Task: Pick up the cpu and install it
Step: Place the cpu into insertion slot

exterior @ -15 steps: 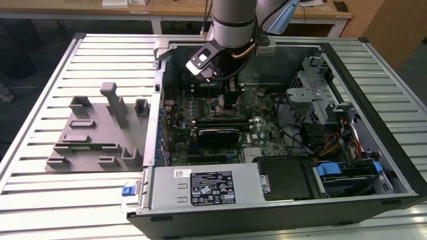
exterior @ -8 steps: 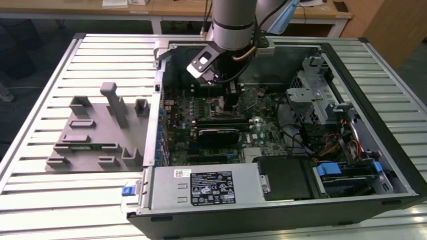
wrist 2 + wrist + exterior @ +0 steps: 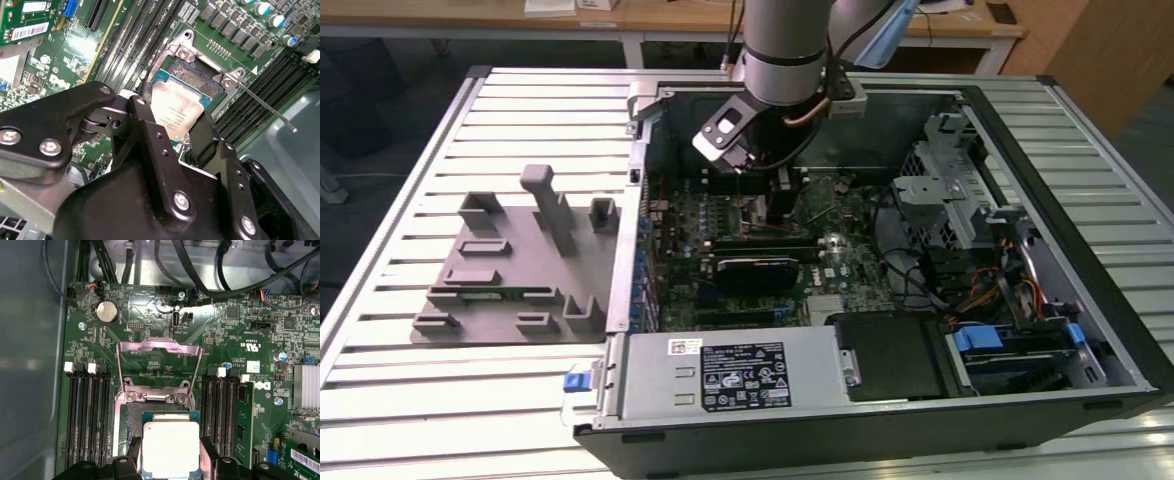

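Observation:
The cpu, a flat square chip with a silvery top plate, sits between my gripper's two black fingers, which close against its opposite edges. It is right over the open socket on the green motherboard, a little above the socket frame. The socket's metal load plate is swung open and its thin lever sticks out to the side. In the second wrist view the cpu lies between the fingertips of the gripper. In the exterior view the gripper reaches down inside the open computer case.
Black memory slots flank the socket on both sides. A black block lies on the board nearer the front. The case holds a power supply and a drive cage. A grey holder tray stands at the exterior view's left.

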Available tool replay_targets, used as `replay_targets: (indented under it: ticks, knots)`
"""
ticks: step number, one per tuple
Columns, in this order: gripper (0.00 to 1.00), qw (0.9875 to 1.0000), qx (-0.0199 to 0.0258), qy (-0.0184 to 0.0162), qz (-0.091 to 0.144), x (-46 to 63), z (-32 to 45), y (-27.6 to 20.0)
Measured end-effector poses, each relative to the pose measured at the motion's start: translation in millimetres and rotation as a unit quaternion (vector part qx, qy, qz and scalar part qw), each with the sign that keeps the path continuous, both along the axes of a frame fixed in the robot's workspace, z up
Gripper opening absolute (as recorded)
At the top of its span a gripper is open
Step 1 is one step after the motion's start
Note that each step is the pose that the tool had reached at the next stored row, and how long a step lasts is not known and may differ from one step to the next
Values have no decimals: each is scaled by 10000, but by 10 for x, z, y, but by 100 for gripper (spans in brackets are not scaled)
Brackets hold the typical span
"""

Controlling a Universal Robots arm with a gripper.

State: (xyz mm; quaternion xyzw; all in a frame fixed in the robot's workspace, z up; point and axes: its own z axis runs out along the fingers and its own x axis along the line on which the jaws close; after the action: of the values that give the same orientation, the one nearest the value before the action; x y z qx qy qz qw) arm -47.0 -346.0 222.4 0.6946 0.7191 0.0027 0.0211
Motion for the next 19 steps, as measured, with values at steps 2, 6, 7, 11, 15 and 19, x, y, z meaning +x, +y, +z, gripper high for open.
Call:
replay_targets:
  ticks: [2,6,7,11,15,19]
  knots:
    - [54,10000,0,0,0,-14,-11,0]
    - [54,10000,0,3,0,-25,-33,8]
    - [54,10000,0,5,0,-26,-41,11]
    - [54,10000,0,17,0,-28,-70,27]
    - [54,10000,-1,32,0,-31,-96,43]
    - [54,10000,0,42,-1,-32,-125,70]
